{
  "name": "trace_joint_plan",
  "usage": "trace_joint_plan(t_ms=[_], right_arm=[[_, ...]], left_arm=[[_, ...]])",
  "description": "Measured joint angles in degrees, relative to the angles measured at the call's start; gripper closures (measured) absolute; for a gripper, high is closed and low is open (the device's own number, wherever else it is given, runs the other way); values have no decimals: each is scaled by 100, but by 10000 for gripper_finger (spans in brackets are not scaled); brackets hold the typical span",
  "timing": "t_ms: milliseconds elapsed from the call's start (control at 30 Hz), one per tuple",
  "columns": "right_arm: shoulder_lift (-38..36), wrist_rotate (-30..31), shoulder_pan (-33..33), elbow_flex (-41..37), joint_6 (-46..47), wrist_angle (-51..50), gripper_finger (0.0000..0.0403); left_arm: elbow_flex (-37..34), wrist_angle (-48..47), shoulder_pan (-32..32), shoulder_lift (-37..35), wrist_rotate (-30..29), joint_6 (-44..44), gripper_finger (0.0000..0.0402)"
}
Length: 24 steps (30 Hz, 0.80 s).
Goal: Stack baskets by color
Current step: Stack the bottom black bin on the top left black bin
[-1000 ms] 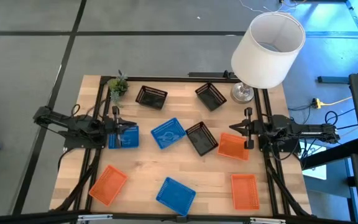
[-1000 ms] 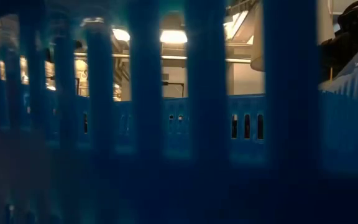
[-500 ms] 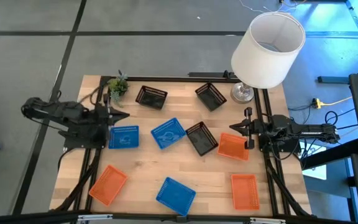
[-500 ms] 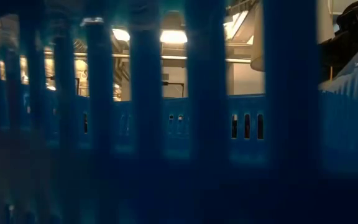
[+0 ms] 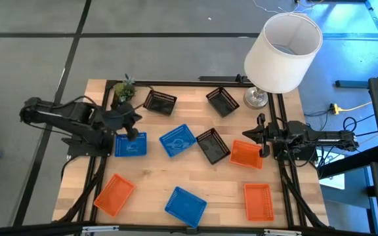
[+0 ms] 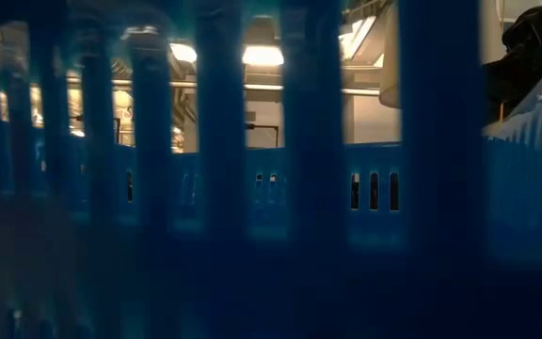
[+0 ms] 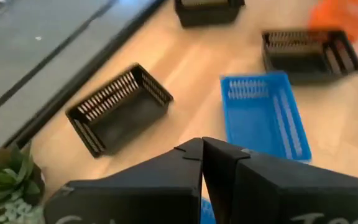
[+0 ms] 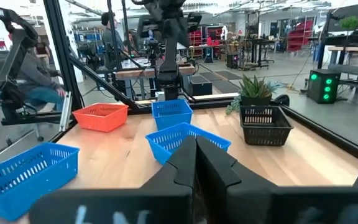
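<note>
Nine baskets lie scattered, bottoms on the wooden table. Three are black, three blue, three orange. My left gripper is shut and empty. It is raised over the far edge of the left blue basket and slants down toward a black basket and a blue one. My right gripper waits level at the right edge, shut and empty, beside the orange basket.
A big white lampshade stands at the far right corner and a small green plant at the far left. A blue lattice wall fills the low view. People sit beyond the table.
My left gripper has risen a little from high over the left blue basket and tipped its shut fingers downward, ending a little farther toward the table's far side. The baskets have stayed where they were.
</note>
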Motion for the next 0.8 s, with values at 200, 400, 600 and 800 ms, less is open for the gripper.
trace_joint_plan(t_ms=[200, 400, 600, 800], right_arm=[[-1, -157, 0, 0, -9, -18, 391], [-1, -155, 0, 3, -24, -24, 391], [2, -156, 0, 3, -31, -67, 391], [2, -156, 2, 3, -28, -68, 391]], left_arm=[[1, 39, 64, 270, -236, -11, 401], [4, 135, 171, 342, -405, 43, 401], [2, 137, 175, 349, -144, -298, 400], [2, 181, 400, 344, 883, -1107, 362]])
